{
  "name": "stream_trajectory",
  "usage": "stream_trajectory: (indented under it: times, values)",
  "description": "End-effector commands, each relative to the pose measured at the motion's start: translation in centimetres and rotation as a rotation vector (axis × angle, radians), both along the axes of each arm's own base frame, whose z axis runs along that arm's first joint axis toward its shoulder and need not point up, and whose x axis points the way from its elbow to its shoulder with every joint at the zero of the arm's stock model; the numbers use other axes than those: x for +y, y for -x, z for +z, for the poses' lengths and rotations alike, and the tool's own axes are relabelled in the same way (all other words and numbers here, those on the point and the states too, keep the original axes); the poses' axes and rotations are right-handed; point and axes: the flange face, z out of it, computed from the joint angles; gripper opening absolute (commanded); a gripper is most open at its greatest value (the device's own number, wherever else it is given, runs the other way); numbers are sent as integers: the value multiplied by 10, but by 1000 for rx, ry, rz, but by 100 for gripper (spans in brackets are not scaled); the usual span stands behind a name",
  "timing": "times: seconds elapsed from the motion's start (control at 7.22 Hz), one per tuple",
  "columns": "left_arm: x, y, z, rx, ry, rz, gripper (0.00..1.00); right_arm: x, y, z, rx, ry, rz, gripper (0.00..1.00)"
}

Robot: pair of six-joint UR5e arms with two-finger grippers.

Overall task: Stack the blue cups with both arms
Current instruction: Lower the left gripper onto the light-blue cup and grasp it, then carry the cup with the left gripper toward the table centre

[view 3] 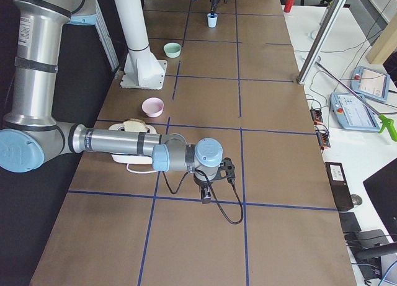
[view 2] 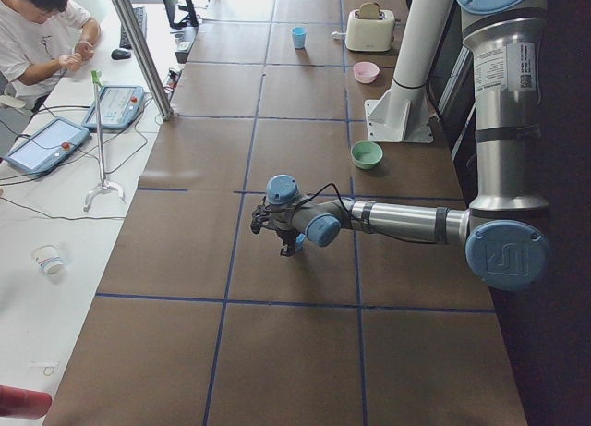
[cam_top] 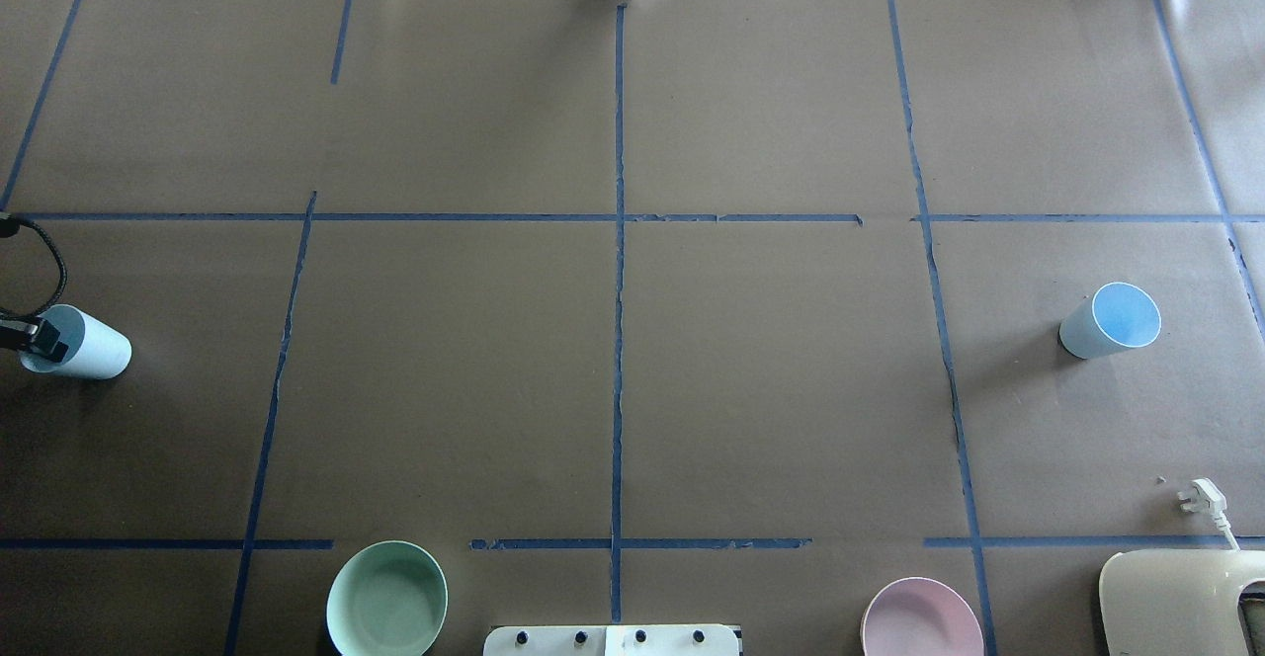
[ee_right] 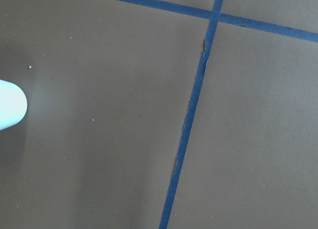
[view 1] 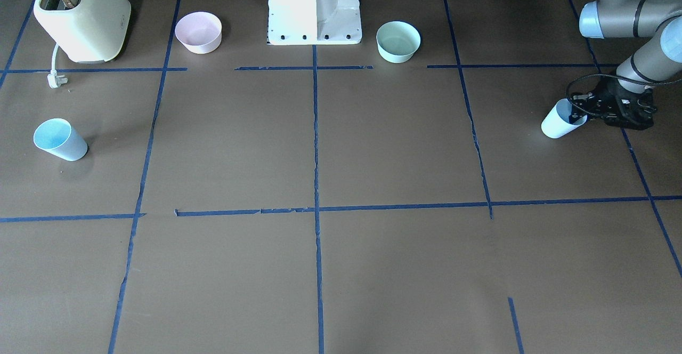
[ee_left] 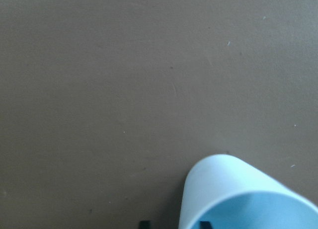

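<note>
Tabletop (cam_top: 771, 389): 2 blue cups (cam_top: 1107, 322) (cam_top: 99, 350), 2 bowls (cam_top: 386, 599) (cam_top: 921, 621)

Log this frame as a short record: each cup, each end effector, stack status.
cup A: upright, rim straddled by left end effector
left end effector: closing, gap visible outside the cup wall
cup B: upright, alone, far on the robot's right
right end effector: apart from cup B; open or shut unclear
stack: not yet made

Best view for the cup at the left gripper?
Exterior front-facing: the whole cup and left gripper at its rim. Overhead crops the gripper; left wrist shows only part; side views show it tiny or mostly hidden.
</note>
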Motion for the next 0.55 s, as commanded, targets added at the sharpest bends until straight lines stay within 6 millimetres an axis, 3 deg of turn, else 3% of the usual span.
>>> stream_trajectory:
  times: [0.0,0.14,0.28,0.42]
  values:
    - [-16,-12,-31,43,-15,-5,0,0,1,0,0,1,-2,100]
    - [-32,-24,-60,85,-2,7,0,0,0,0,0,1,0,100]
    - [-53,-38,-114,94,-5,-10,0,0,1,0,0,1,-2,100]
    - [-86,-62,-186,112,-27,-15,0,0,1,0,0,-1,-2,100]
